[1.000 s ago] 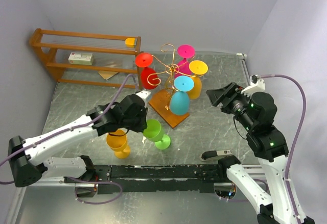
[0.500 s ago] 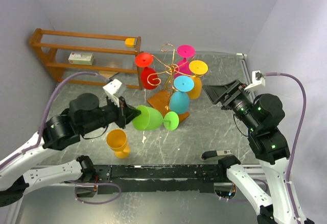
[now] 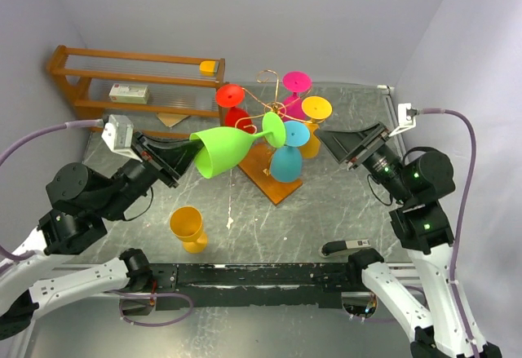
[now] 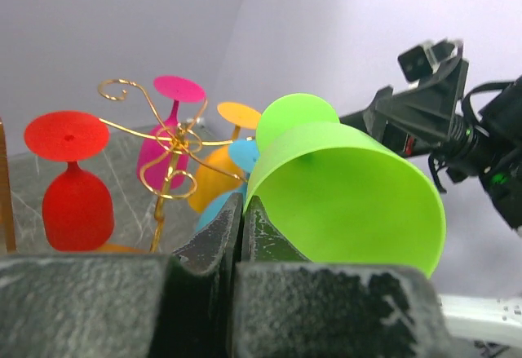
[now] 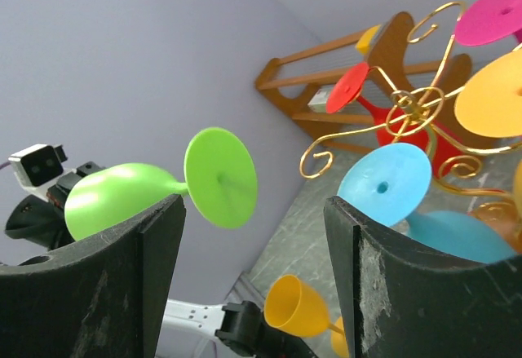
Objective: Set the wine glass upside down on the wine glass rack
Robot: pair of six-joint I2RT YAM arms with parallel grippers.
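Carry step, approach to the rack. Your left tool (image 4: 242, 219) is clenched on the rim of the green wine glass (image 3: 222, 151), with 1 finger inside the bowl and 1 outside. The glass is held in the air, lying nearly level, its foot pointing toward the wine glass rack (image 3: 261, 177) and close beside the gold wire arms, above the near-left of the wooden base. Nothing shows it touching the wire.

Your right tool (image 3: 349, 148) is spread wide and holds nothing; it hangs to the right of the rack, facing it.

4 glasses (red, magenta, yellow, blue) already hang bowl-down on the rack. An orange glass (image 3: 187, 226) stands on the desk (image 3: 342, 211) near the left arm.

Judged next move: turn the glass bowl-down, find a free spiral arm, and slide the stem into it so the foot rests on the wire. Watch the foot's clearance from the blue and red glasses.
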